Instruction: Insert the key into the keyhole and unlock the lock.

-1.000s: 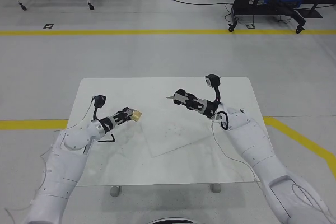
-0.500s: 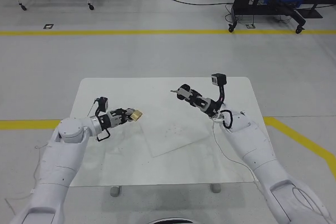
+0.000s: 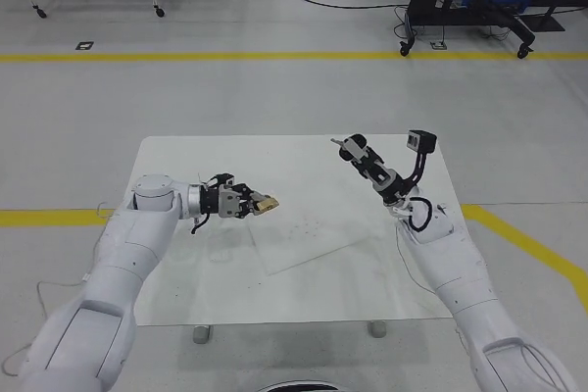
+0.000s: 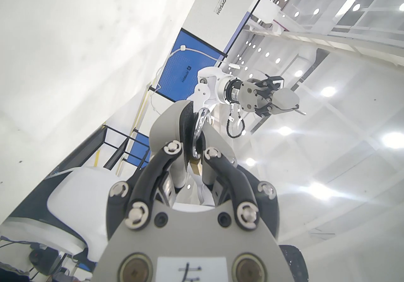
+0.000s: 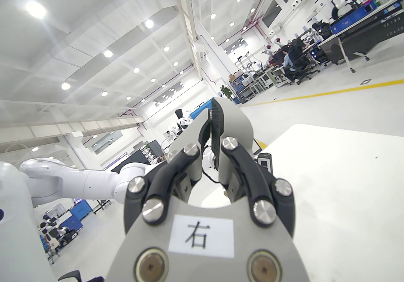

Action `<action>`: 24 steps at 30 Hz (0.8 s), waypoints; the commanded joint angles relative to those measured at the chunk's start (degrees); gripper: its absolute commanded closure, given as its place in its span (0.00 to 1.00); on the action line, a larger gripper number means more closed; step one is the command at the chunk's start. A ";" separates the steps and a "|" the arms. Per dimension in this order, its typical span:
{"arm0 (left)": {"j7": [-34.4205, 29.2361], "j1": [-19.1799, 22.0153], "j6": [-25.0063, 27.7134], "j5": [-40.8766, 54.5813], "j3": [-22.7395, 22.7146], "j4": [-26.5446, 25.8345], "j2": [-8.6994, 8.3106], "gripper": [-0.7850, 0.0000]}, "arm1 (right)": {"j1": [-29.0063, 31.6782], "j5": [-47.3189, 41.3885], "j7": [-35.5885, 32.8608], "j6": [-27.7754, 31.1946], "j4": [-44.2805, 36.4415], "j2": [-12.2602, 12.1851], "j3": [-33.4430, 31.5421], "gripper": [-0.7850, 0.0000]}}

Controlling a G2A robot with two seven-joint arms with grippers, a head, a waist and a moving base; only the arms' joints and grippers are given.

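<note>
Holding both parts above the table [image 3: 176, 162], we are only at the approach. Our left gripper [image 3: 252, 205] is clamped on the brass lock [image 3: 268, 205], and our right gripper [image 3: 347, 148] pinches the key [image 4: 299, 111] between closed fingers, well apart from the lock. Nothing is inserted yet; we judge that aligning, inserting and turning are all left to do.

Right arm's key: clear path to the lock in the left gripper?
Likely yes. The left gripper holds the lock above the table, and open air lies between it and the key in the right gripper.
</note>
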State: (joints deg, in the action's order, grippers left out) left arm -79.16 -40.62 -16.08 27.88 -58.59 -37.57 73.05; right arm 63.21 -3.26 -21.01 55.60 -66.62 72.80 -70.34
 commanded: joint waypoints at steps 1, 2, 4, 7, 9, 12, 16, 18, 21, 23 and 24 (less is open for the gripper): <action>-0.90 1.10 0.48 1.06 0.53 1.04 0.48 1.00 | 0.76 0.60 0.62 -0.54 -1.18 -0.16 -0.74 1.00; -1.77 1.48 0.46 1.88 0.55 1.49 0.63 1.00 | 0.76 0.60 0.62 -0.54 -1.18 -0.16 -0.74 1.00; -2.45 1.74 0.38 2.28 0.54 1.71 0.68 1.00 | 0.76 0.60 0.62 -0.54 -1.18 -0.16 -0.74 1.00; -2.45 1.74 0.38 2.28 0.54 1.71 0.68 1.00 | 0.76 0.60 0.62 -0.54 -1.18 -0.16 -0.74 1.00; -2.45 1.74 0.38 2.28 0.54 1.71 0.68 1.00 | 0.76 0.60 0.62 -0.54 -1.18 -0.16 -0.74 1.00; -2.45 1.74 0.38 2.28 0.54 1.71 0.68 1.00 | 0.76 0.60 0.62 -0.54 -1.18 -0.16 -0.74 1.00; -2.45 1.74 0.38 2.28 0.54 1.71 0.68 1.00 | 0.76 0.60 0.62 -0.54 -1.18 -0.16 -0.74 1.00; -2.45 1.74 0.38 2.28 0.54 1.71 0.68 1.00 | 0.76 0.60 0.62 -0.54 -1.18 -0.16 -0.74 1.00; -2.45 1.74 0.38 2.28 0.54 1.71 0.68 1.00 | 1.11 -0.67 0.12 -2.75 -2.31 -0.07 0.00 1.00; -2.45 1.74 0.38 2.28 0.54 1.71 0.68 1.00 | 1.36 -3.43 -1.90 -6.43 -4.30 0.04 1.35 1.00; -2.45 1.74 0.38 2.28 0.54 1.71 0.68 1.00 | 1.40 -5.05 -3.06 -8.81 -4.83 0.09 1.97 1.00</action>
State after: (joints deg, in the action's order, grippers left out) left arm -81.61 -38.88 -15.70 30.16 -58.05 -35.86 73.73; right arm 64.56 -6.54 -22.79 49.63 -70.85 72.85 -68.99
